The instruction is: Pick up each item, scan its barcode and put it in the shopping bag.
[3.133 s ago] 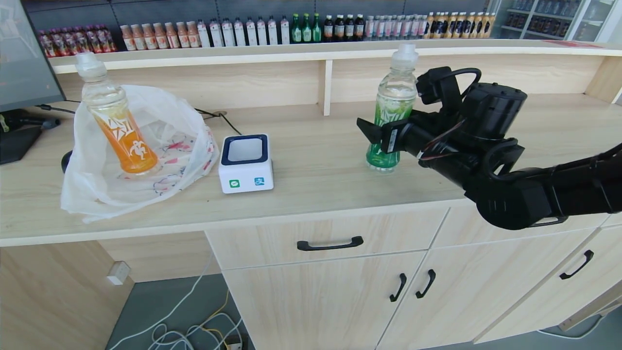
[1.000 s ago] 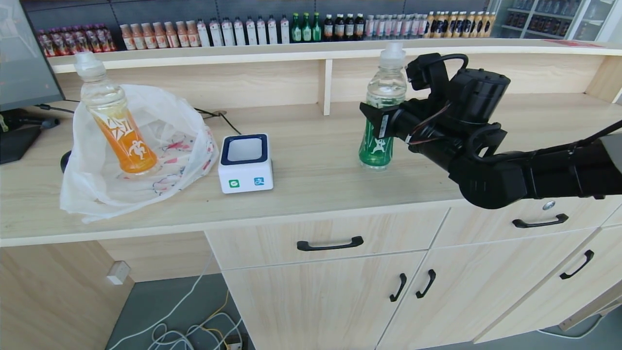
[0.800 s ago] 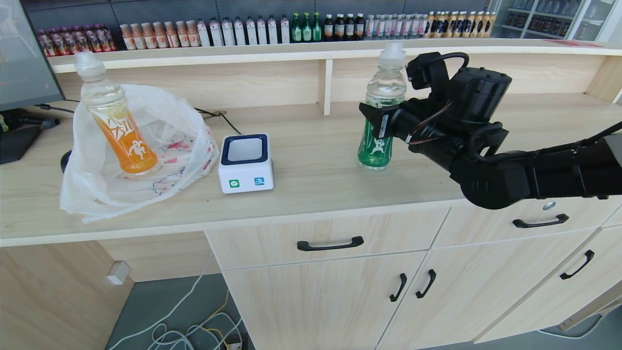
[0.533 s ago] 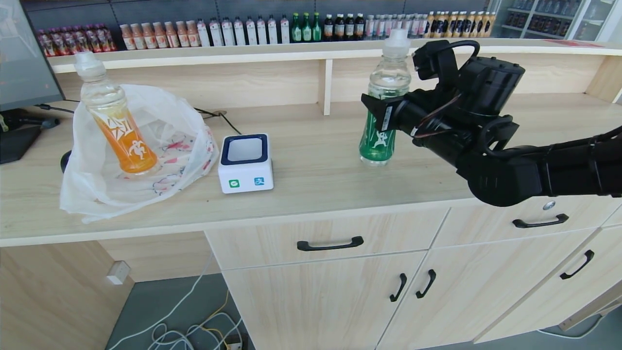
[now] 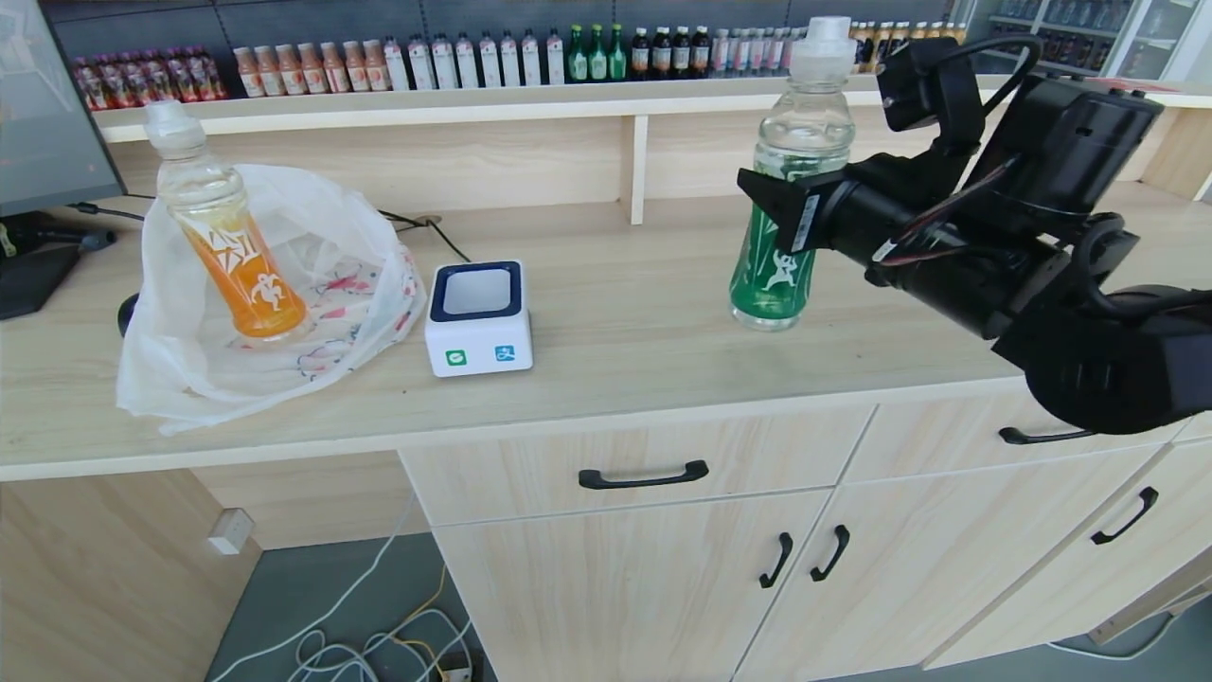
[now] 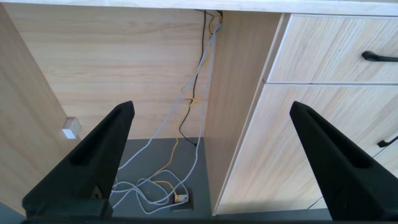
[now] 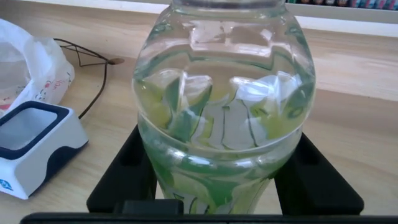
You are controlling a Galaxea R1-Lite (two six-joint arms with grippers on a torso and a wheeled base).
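Note:
A green drink bottle [image 5: 784, 189] with a clear cap is held upright just above the wooden counter [image 5: 615, 322], right of the white scanner [image 5: 478, 317]. My right gripper [image 5: 791, 197] is shut on its middle. In the right wrist view the green bottle [image 7: 224, 118] sits between the right gripper's [image 7: 224, 186] black fingers, with the scanner [image 7: 31, 146] beyond. An orange bottle [image 5: 232, 237] stands inside the white shopping bag [image 5: 312, 284] at the counter's left. My left gripper [image 6: 211, 162] hangs open below the counter, facing the cabinet front.
A monitor [image 5: 47, 95] stands at the far left. A raised ledge [image 5: 568, 95] runs along the counter's back, with a shelf of several bottles [image 5: 568, 52] behind. Cables [image 6: 186, 155] hang under the counter beside drawers and doors [image 5: 644, 474].
My right gripper closed on the green bottle, then raised it off the counter and drew it up and to the right. The orange bottle, bag and scanner stayed put.

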